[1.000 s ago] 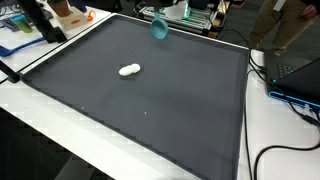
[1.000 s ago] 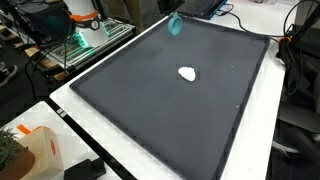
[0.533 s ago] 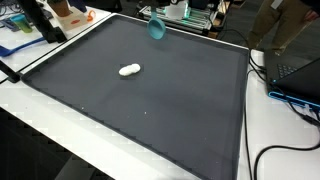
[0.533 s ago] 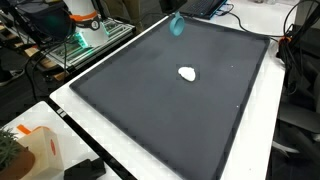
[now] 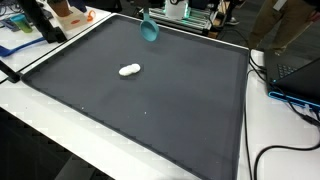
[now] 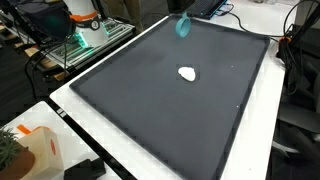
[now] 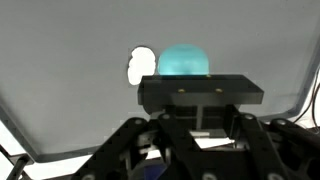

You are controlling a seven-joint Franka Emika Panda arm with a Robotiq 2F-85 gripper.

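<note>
Wrist view: my claw [image 7: 196, 88] is clamped on the cup [image 7: 183, 62], aloft over the mat [image 5: 180, 110]; white lump [image 7: 141, 66] at its nine o'clock, untouched.

Matte black pincer [image 7: 198, 92]: a boxy block, small screws, angular linkages.
</note>
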